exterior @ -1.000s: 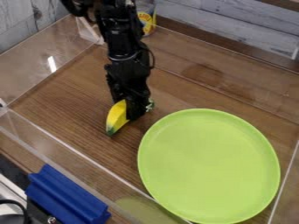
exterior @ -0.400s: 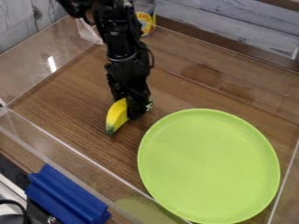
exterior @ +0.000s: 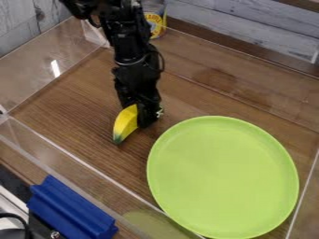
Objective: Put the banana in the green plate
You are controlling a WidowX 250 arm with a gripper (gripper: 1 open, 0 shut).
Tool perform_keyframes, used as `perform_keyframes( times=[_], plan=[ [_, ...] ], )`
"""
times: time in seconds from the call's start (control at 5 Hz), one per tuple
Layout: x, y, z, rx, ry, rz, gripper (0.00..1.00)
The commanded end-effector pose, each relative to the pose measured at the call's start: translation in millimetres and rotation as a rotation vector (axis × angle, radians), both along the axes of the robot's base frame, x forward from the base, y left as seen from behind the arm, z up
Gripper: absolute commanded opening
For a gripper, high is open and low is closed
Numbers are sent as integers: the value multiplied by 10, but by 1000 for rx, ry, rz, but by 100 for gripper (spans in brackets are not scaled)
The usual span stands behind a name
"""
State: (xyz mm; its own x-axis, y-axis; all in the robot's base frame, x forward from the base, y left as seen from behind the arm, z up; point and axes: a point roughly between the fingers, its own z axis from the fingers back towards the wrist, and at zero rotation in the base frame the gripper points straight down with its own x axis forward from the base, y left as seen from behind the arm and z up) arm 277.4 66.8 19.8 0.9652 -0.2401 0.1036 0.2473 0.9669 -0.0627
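The green plate [exterior: 223, 177] lay empty on the wooden worktop [exterior: 237, 89], its rim just right of where I worked. My pincer [exterior: 140, 114] pointed straight down and was clamped on the upper end of the banana [exterior: 125, 123], whose lower tip seemed to rest on the wood just left of the plate. To do this step well, I judged I should lift straight up until that tip cleared the rim, carry it right over the plate's middle, and lower before letting go, since the plump, curved toy could roll off a shallow edge. Against the 2 earlier frames, I saw no change: pincer, banana and plate sat exactly alike.
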Motion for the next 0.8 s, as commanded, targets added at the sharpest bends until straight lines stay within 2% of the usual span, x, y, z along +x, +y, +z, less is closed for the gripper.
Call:
perform_keyframes(
  times=[0.0, 0.2, 0.6],
  plan=[
    [11, -7, 14, -4, -11, 6, 100],
    [8, -7, 9, -6, -8, 10, 0],
    [-3, -41, 156, 16, 16, 18, 0]
  ],
)
